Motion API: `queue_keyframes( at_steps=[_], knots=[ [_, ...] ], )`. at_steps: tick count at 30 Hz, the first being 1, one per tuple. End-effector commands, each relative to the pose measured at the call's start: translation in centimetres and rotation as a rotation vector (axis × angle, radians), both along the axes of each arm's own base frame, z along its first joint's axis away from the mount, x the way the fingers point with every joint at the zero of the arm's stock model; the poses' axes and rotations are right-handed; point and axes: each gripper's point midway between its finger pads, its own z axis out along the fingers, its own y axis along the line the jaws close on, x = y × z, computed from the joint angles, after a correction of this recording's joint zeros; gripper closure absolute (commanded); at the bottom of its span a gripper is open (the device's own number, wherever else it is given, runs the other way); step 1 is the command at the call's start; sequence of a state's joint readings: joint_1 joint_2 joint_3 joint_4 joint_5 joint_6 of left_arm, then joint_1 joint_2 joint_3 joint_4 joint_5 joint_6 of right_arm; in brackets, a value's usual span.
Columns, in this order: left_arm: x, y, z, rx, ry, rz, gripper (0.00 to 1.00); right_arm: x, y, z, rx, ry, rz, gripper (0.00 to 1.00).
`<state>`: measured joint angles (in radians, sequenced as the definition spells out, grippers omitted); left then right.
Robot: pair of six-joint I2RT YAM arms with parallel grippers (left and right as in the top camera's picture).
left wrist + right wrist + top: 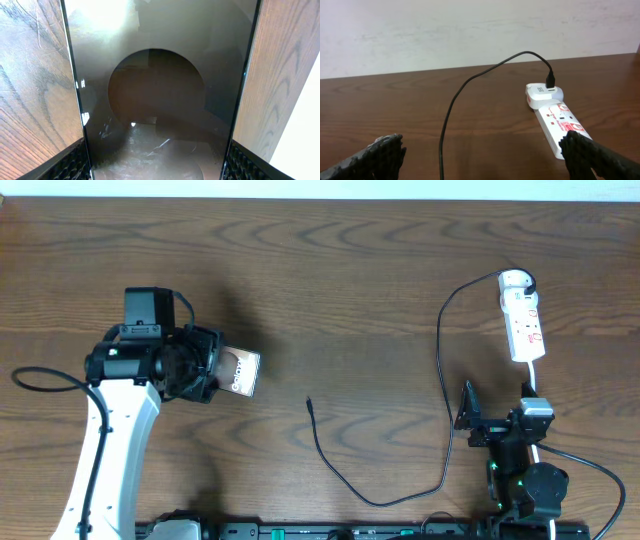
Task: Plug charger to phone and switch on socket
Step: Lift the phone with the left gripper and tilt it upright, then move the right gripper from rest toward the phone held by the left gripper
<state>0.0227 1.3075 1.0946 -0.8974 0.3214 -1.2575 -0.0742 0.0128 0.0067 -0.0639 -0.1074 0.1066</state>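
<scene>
The overhead camera hangs high above the table (330, 290) and looks straight down, far enough away to see the whole scene at once. The left wrist camera is very close to the phone (160, 75). The shiny screen fills the middle of its view, with wood showing down each side. The right wrist camera sits low near the table top and looks across it to the pale wall (470, 30). It shares the socket (557, 122) and the charger (451, 107) cable with the overhead view. The phone shows in the overhead view too.
</scene>
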Motion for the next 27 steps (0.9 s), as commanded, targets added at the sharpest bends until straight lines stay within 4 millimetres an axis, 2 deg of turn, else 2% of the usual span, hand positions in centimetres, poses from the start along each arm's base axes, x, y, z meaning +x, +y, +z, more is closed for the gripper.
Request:
queue_keyframes(
  at_steps=[1,8,12,19,25,27],
  knots=[
    [0.5,0.4,0.4,0.03,-0.015,-0.003,0.92,0.0,0.1,0.0,0.012,0.001,0.005,0.01],
    [0.4,0.2,0.3,0.019,-0.005,-0.007,0.93,0.0,0.1,0.0,0.012,0.001,0.005,0.01],
    [-0.1,0.2,0.1,0.019,0.015,-0.007,0.92,0.0,-0.6,-0.1,0.006,0.004,-0.037,0.01],
    [-0.1,0.2,0.1,0.018,0.017,-0.007,0.93,0.0,-0.4,-0.1,0.009,0.003,-0.025,0.01],
    [-0.1,0.2,0.1,0.016,0.019,-0.001,0.92,0.0,0.4,3.5,0.002,-0.141,0.023,0.01],
    [-0.1,0.2,0.1,0.016,0.019,-0.001,0.93,-0.4,2.0,5.0,-0.006,-0.205,0.116,0.01]
  ],
)
